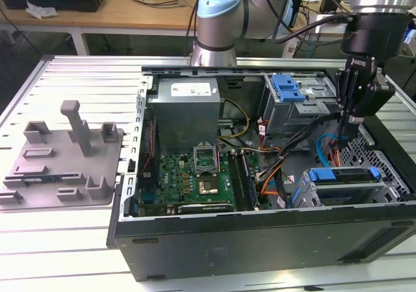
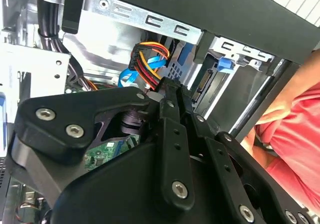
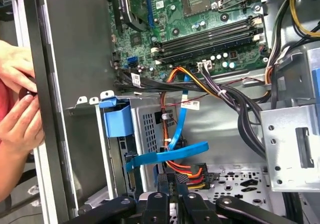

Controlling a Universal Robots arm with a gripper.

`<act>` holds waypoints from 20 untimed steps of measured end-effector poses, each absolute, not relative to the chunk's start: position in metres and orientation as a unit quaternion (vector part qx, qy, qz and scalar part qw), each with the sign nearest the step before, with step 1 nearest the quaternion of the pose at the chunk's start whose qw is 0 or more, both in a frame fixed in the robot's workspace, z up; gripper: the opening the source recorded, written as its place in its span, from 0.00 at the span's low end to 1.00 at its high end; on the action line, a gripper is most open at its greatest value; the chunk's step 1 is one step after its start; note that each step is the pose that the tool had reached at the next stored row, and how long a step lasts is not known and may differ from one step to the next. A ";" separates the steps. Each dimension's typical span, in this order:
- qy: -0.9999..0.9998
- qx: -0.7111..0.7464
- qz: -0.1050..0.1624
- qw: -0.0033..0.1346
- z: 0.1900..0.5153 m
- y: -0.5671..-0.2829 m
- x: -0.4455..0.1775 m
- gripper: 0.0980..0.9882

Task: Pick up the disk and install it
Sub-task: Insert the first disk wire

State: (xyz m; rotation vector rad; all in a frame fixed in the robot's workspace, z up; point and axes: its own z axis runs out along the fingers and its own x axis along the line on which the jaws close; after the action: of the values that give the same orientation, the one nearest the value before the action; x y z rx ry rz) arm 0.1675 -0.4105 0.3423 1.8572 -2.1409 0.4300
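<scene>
The disk point(image 1: 343, 185) lies flat in the drive bay at the lower corner of the open computer case, on the exterior view's right. Its silver body is framed by a blue carrier point(image 1: 322, 173). My gripper point(image 1: 346, 136) hangs just above the disk and apart from it, fingers pointing down and almost shut. In the first wrist view the gripper point(image 3: 172, 178) sits beside the orange, red and black power connector point(image 3: 194, 174) and under a blue data cable point(image 3: 170, 155). In the second wrist view the gripper point(image 2: 172, 88) points at the same cable bundle point(image 2: 147, 59).
A grey plastic tray point(image 1: 65, 162) with upright posts stands on the exterior view's left. The motherboard point(image 1: 188, 178) fills the middle of the case. A blue latch point(image 1: 288, 87) tops the upper drive cage. A person's hands point(image 3: 17, 109) hold the case wall; a red sleeve point(image 2: 295, 129) is close.
</scene>
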 end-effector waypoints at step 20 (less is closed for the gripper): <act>-0.734 0.658 0.124 0.111 0.346 -0.435 0.170 0.07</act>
State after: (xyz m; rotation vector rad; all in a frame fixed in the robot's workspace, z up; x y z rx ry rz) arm 0.1701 -0.4346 0.3458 1.9325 -2.1565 0.3637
